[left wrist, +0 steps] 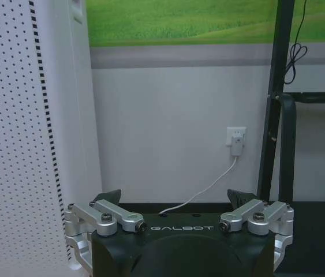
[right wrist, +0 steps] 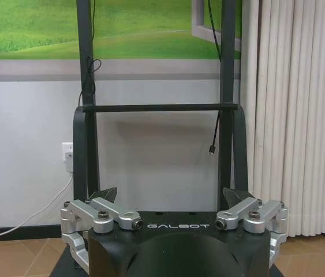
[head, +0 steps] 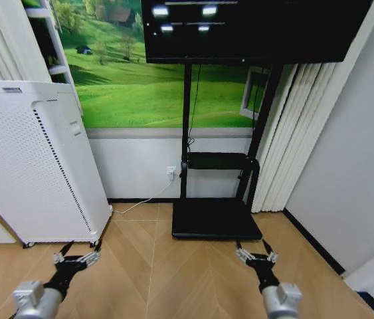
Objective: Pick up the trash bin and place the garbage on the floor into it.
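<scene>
Your left claw (head: 76, 259) hung spread wide and empty over the floor (head: 153, 266), just beside the white appliance (head: 34, 159). Your right claw (head: 257, 256) was likewise agape, holding nothing, near the stand base (head: 214, 219). The floor was bare tan herringbone, its near part cut off.

The left gripper (left wrist: 174, 199), fingers (left wrist: 109, 197) spread apart, faces a white wall with a plugged-in socket (left wrist: 236, 138), between a perforated white appliance (left wrist: 23, 133) and a black stand (left wrist: 279, 115).
</scene>
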{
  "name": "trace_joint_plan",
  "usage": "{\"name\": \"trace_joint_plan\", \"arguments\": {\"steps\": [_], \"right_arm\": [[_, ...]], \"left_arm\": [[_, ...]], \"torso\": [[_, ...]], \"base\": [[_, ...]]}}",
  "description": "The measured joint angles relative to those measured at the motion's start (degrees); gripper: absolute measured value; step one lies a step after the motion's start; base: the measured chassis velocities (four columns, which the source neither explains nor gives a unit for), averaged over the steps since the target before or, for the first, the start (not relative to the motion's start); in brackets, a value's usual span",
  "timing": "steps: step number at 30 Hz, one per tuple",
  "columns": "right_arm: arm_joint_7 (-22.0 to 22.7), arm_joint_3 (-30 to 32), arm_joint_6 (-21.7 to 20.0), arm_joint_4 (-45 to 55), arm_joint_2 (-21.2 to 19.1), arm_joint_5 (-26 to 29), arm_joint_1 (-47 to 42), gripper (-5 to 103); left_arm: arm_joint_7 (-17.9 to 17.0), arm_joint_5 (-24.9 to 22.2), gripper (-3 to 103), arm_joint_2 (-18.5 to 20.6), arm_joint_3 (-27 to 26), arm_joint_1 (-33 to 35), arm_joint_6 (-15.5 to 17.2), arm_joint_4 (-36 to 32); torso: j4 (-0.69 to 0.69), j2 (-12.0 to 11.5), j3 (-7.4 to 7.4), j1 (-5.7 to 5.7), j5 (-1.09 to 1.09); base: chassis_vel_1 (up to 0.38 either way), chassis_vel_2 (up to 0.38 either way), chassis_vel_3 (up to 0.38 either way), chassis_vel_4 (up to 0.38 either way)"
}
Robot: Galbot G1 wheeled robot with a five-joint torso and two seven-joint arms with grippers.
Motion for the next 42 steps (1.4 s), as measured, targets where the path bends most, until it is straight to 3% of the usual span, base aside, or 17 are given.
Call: {"name": "trace_joint_plan", "arguments": {"steps": [6, 17, 42], "right_arm": [[0.0, 0.1, 0.2, 0.9, 0.1, -0.3, -0.5, 100], [-0.2, -0.1, 0.7, 1.3, 0.0, -0.5, -0.3, 100], [-0.3, 0.0, 1.0, 1.2, -0.4, -0.2, 0.1, 100]], "left_arm": [[0.3, 1.2, 100, -0.4, 1.4, -0.4, -0.7, -0.4], [4.2, 5.9, 100, -2.3, 2.6, 0.8, -3.9, -1.6], [4.2, 5.9, 100, -2.8, 2.2, 1.2, -4.1, -1.8]], "torso": [[0.01, 0.0, 0.0, 0.0, 0.0], [0.0, 0.0, 0.0, 0.0, 0.0], [0.0, 0.0, 0.0, 0.02, 0.0]], "base": [[0.0, 0.0, 0.0, 0.0], [0.0, 0.0, 0.0, 0.0], [0.0, 0.0, 0.0, 0.0]]}}
